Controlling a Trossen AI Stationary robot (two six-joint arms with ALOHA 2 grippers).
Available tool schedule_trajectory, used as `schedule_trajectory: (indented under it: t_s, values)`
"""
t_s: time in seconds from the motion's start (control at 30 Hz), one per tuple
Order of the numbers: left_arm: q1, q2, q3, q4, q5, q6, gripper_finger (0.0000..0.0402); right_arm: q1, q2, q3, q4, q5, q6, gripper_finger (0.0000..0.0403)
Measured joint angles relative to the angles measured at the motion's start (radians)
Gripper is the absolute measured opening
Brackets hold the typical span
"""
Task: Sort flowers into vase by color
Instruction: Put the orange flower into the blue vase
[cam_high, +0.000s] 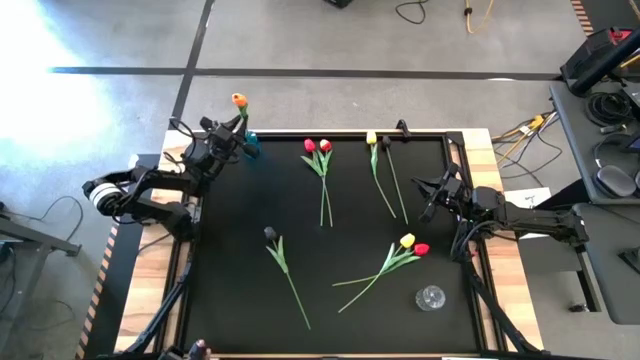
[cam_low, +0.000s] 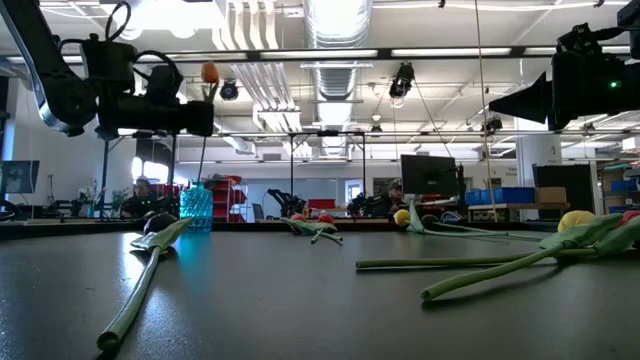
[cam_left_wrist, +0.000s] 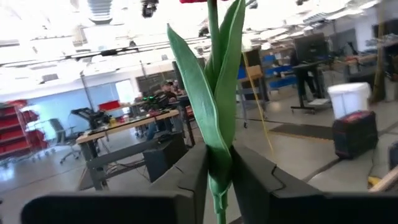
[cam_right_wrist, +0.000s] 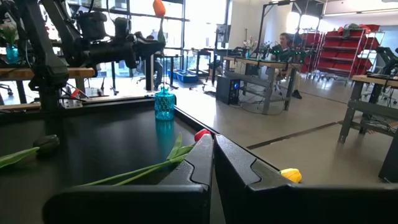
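An orange flower (cam_high: 239, 100) stands upright at the table's far left corner, with my left gripper (cam_high: 236, 133) shut on it over a small blue vase (cam_high: 251, 143). Other flowers lie flat on the black mat. Two red ones (cam_high: 317, 146) and a yellow one (cam_high: 371, 138) lie at the far side. A dark one (cam_high: 270, 233) lies in the middle. A yellow (cam_high: 406, 240) and red pair (cam_high: 421, 249) lies near the right. My right gripper (cam_high: 432, 200) is shut and hovers at the right edge, touching nothing. My left gripper pinches the orange flower's stem and wrapped leaves (cam_left_wrist: 219, 140) between its two fingers, well below the head. The fingers come nearly level from the table's left and lie across the stem. The flower stands upright, its lower end (cam_right_wrist: 163, 74) reaching down into the blue vase's mouth.
A clear glass vase (cam_high: 431, 298) stands near the front right corner. A wooden frame (cam_high: 478, 140) borders the mat. Bare mat lies between the dark flower and the red pair.
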Motion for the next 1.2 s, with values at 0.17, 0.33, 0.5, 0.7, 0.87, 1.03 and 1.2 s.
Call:
schedule_trajectory:
  t_s: [0.17, 0.33, 0.5, 0.7, 0.87, 1.03, 1.2]
  values:
    - [0.0, -0.014, 0.0, -0.001, -0.127, -0.025, 0.0081, 0.0, 0.0, 0.0, 0.0, 0.0, 0.0, 0.0009]
    - [0.0, -0.015, 0.0, -0.028, -0.135, -0.026, 0.0087, 0.0, 0.0, 0.0, 0.0, 0.0, 0.0, 0.0009]
    - [0.0, -0.016, 0.0, -0.033, -0.135, -0.026, 0.0088, 0.0, 0.0, 0.0, 0.0, 0.0, 0.0, 0.0009]
    - [0.0, -0.024, 0.013, -0.096, -0.179, -0.048, 0.0088, 0.0, 0.0, 0.0, 0.0, 0.0, 0.0, 0.0009]
    - [0.0, -0.046, 0.085, -0.301, -0.179, -0.077, 0.0088, 0.0, 0.0, 0.0, 0.0, 0.0, 0.0, 0.0009]
    - [0.0, -0.077, 0.191, -0.546, -0.177, -0.104, 0.0088, 0.0, 0.0, 0.0, 0.0, 0.0, 0.0, 0.0009]
    - [0.0, -0.117, 0.281, -0.738, -0.176, -0.109, 0.0094, 0.0, 0.0, 0.0, 0.0, 0.0, 0.0, 0.0009]
